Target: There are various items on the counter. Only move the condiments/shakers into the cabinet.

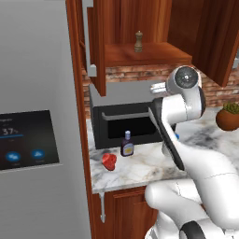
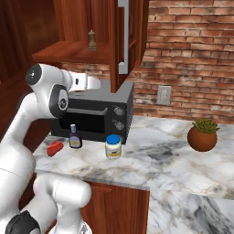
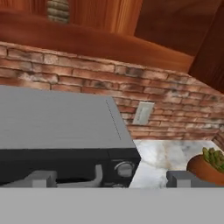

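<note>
The brown pepper mill (image 1: 138, 41) (image 2: 92, 40) stands upright on the shelf of the open cabinet (image 1: 154, 54) (image 2: 61, 53); its base shows at the top of the hand view (image 3: 58, 11). On the counter (image 1: 140, 170) (image 2: 160, 157) in front of the microwave stand the dark sauce bottle (image 1: 127, 144) (image 2: 74, 136) and the white blue-lidded jar (image 2: 113, 146); the red lumpy object (image 1: 109, 161) (image 2: 55, 147) lies at the left end. My gripper (image 1: 157, 87) (image 2: 98, 84) (image 3: 113, 179) hovers over the microwave, below the shelf, open and holding nothing.
A black microwave (image 1: 121, 123) (image 2: 98, 116) (image 3: 57, 118) sits under the cabinet. The grey fridge (image 1: 37, 121) fills the left. A potted plant (image 1: 228, 116) (image 2: 202, 135) (image 3: 210, 164) stands to the right. The cabinet doors (image 1: 95, 42) (image 2: 123, 36) hang open beside the hand.
</note>
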